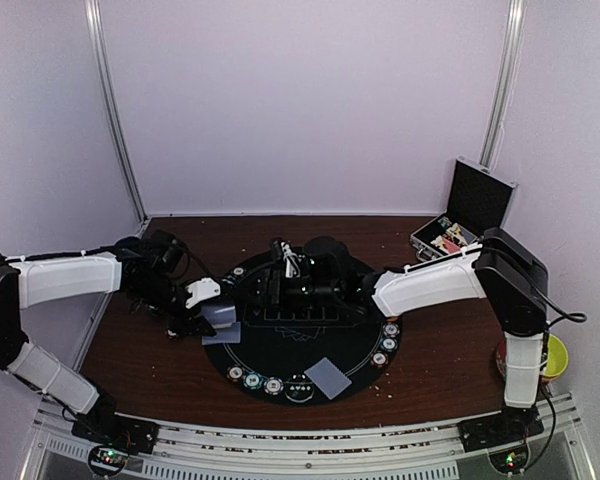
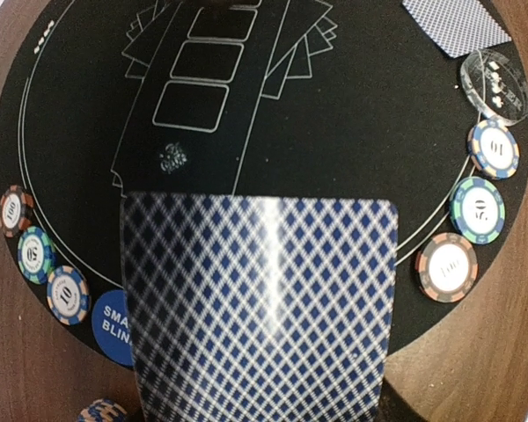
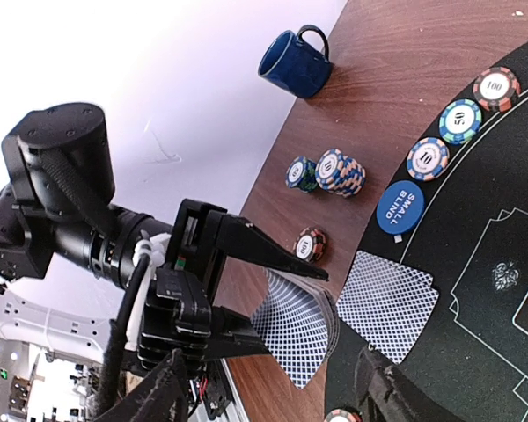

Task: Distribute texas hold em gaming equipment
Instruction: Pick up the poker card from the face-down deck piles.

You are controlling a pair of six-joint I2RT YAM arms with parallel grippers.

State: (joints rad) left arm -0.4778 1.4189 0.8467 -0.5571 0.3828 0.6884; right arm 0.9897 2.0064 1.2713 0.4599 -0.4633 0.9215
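Observation:
My left gripper is shut on a fanned deck of blue-backed playing cards at the left edge of the round black mat. That deck covers the lower middle of the left wrist view and hides the fingers. One card lies face down on the mat beside the deck, near the blue small-blind disc. My right gripper hovers just right of the deck, open, with nothing between its fingers. Another card lies at the mat's near edge. Three chips line one side of the mat and three chips the other.
Chip stacks, a single chip and a blue mug stand on the wood left of the mat. A clear round button sits near the chips. An open black case stands back right, a yellow bowl front right.

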